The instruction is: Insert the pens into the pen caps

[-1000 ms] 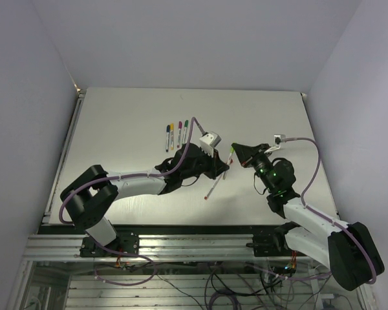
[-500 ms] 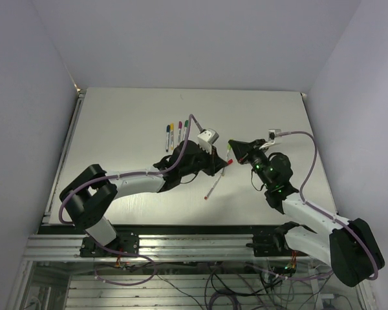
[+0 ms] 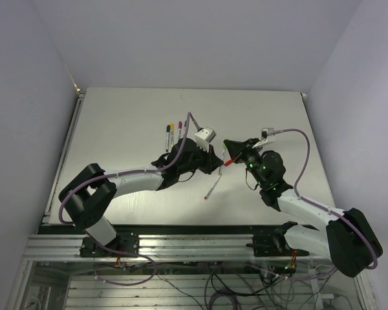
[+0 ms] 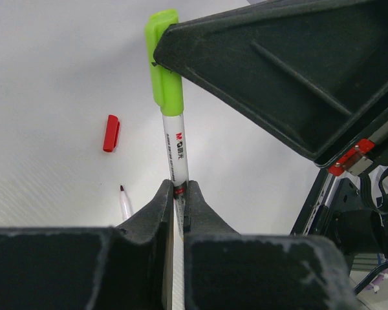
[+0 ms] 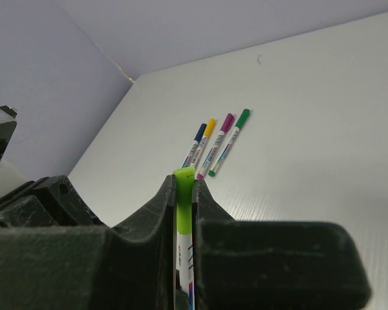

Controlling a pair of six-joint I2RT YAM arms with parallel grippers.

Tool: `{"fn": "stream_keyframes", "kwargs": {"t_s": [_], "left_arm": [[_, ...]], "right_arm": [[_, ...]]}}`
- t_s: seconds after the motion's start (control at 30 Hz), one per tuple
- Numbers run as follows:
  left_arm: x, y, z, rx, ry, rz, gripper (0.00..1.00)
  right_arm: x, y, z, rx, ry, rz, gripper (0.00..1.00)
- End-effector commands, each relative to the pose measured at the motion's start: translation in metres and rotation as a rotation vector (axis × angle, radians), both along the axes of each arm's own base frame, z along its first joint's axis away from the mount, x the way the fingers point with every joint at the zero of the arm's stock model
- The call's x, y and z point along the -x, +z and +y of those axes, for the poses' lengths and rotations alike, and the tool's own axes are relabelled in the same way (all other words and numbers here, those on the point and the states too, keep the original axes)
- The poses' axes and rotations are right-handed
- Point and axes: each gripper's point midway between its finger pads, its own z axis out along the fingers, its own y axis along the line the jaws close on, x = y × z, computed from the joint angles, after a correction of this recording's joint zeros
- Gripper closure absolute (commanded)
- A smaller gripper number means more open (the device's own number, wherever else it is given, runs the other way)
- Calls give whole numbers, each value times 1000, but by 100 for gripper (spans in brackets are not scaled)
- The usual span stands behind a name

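My left gripper (image 4: 176,187) is shut on a white pen (image 4: 174,155) and holds it above the table. A light-green pen cap (image 4: 165,61) sits on the pen's far end. My right gripper (image 5: 183,181) is shut on that cap (image 5: 183,200). The two grippers are close together at the table's middle, the left gripper (image 3: 218,166) and the right gripper (image 3: 229,150). A red cap (image 4: 111,133) lies loose on the table. An uncapped red-tipped pen (image 3: 212,187) lies just beside it; its tip shows in the left wrist view (image 4: 124,201).
Four capped pens (image 5: 215,142), blue, yellow, magenta and green, lie side by side on the table; in the top view this row (image 3: 176,132) is beyond the left arm. The white table's left rail (image 3: 64,155) runs along the wall.
The right gripper has moved left along with the left gripper. Both grippers have shifted a little toward the far side. The loose red-tipped pen has not moved.
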Motion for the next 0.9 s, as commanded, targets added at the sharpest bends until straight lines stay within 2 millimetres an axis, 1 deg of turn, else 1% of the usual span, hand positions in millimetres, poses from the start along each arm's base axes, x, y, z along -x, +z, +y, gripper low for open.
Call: {"fn": "stream_keyframes", "kwargs": {"t_s": [0.0,0.1,0.2,0.27,0.37,0.43,0.53,0.63,0.7,0.77,0.83,0.87], "left_arm": [[-39,176,9,381,105,-364,93],[-40,170,8,367,102,-351,93],[-40,155,7,342,101,-319,93],[-40,144,7,324,103,-299,93],[-38,124,6,288,93,-261,93],[-38,106,6,250,90,-231,93],[-38,76,8,192,103,-183,93],[-42,51,10,127,121,-147,93],[-47,38,13,81,145,-135,93],[-54,26,16,26,176,-125,93],[-65,15,22,-37,230,-127,93],[-71,10,25,-73,256,-128,93]], "right_arm": [[42,-92,16,146,148,282,100],[37,-86,17,143,135,270,100],[25,-74,17,146,104,241,100],[14,-61,16,147,70,212,100],[-4,-35,13,143,7,148,100],[-17,-9,10,132,-43,89,89],[-29,30,0,122,-123,8,75],[-34,68,-13,125,-196,-60,60],[-33,89,-23,123,-239,-97,49],[-29,100,-34,124,-282,-111,45],[-26,101,-47,130,-335,-101,45],[-24,96,-53,143,-354,-84,45]]}}
